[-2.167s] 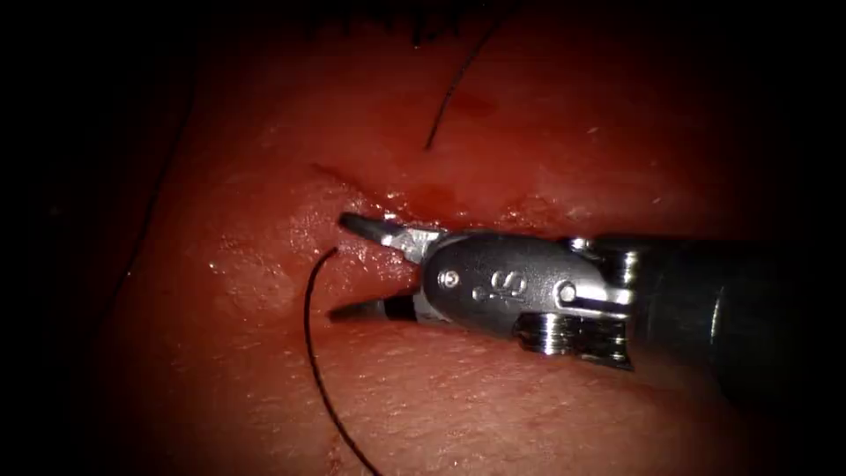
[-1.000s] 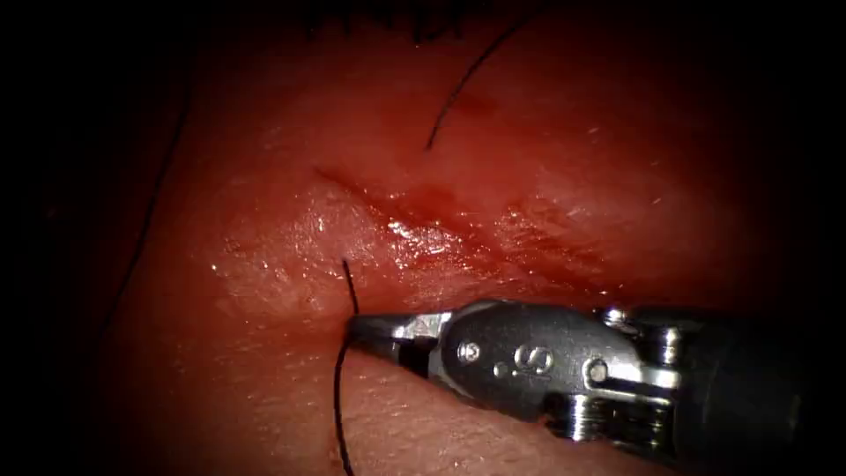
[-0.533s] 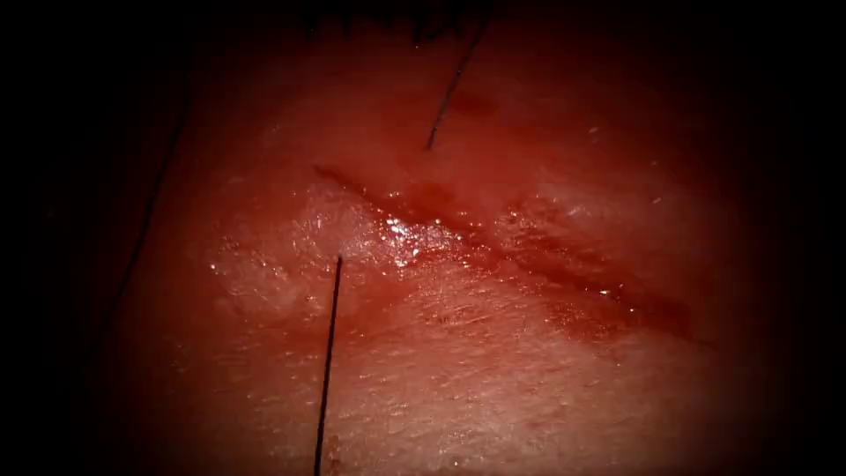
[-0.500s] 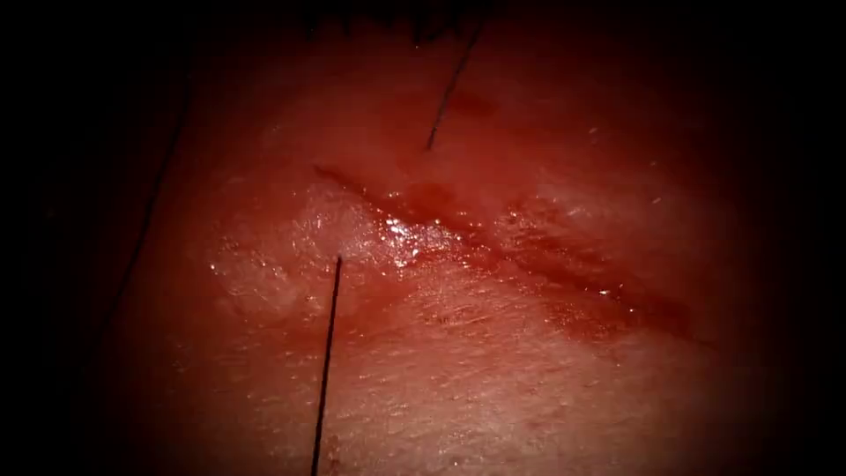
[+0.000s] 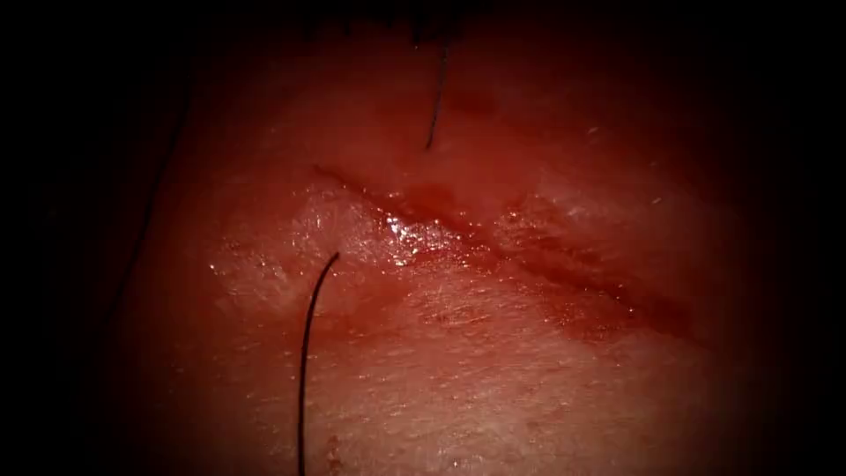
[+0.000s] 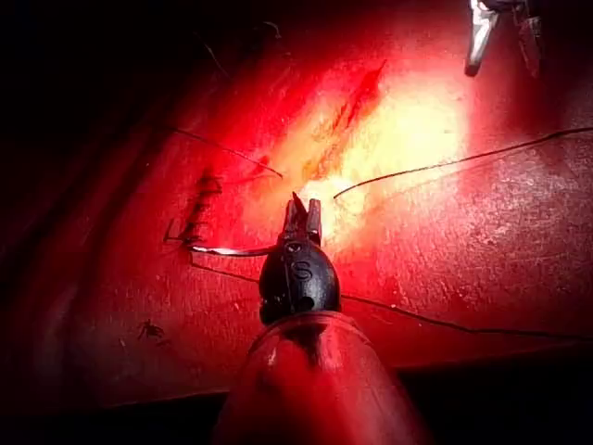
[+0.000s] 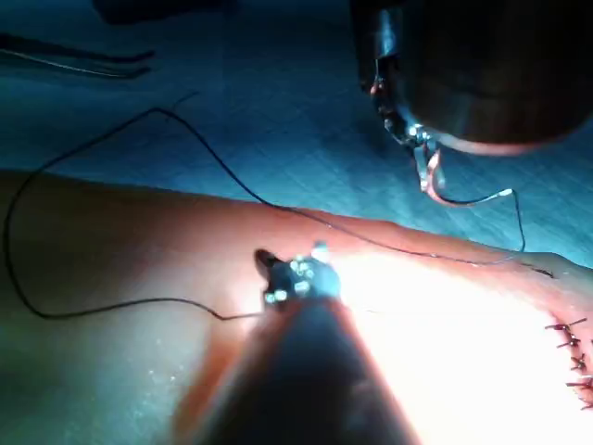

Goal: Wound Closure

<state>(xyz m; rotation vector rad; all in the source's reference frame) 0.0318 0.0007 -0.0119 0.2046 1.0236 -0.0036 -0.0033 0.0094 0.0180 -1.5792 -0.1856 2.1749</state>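
The cut point(image 5: 493, 251) runs slantwise across the tissue point(image 5: 493, 388). Dark thread point(image 5: 304, 353) leaves the tissue on the cut's left side and curves down, slack. Another stretch of thread point(image 5: 436, 97) enters on the right side. In the left wrist view, my left tool point(image 6: 304, 211) holds the curved needle point(image 6: 232, 250) near the end away from the thread, clear of the tissue. The right wrist view shows the left tool point(image 7: 426, 171) and the needle point(image 7: 468, 199) too. My right tool point(image 7: 292, 260) hovers over the tissue; in the left wrist view the right tool point(image 6: 502, 46) has jaws apart, holding nothing.
Earlier stitches point(image 7: 570, 343) sit along one end of the wound, also seen as dark stitches point(image 6: 195, 209). Long loops of thread point(image 7: 93, 306) trail over the tissue and onto the blue drape point(image 7: 278, 83). Red fluid glistens in the cut.
The right tool shut on the thread at its exit left of the cut, drew it down out of the endoscope view until taut; now that thread hangs slack and curved.
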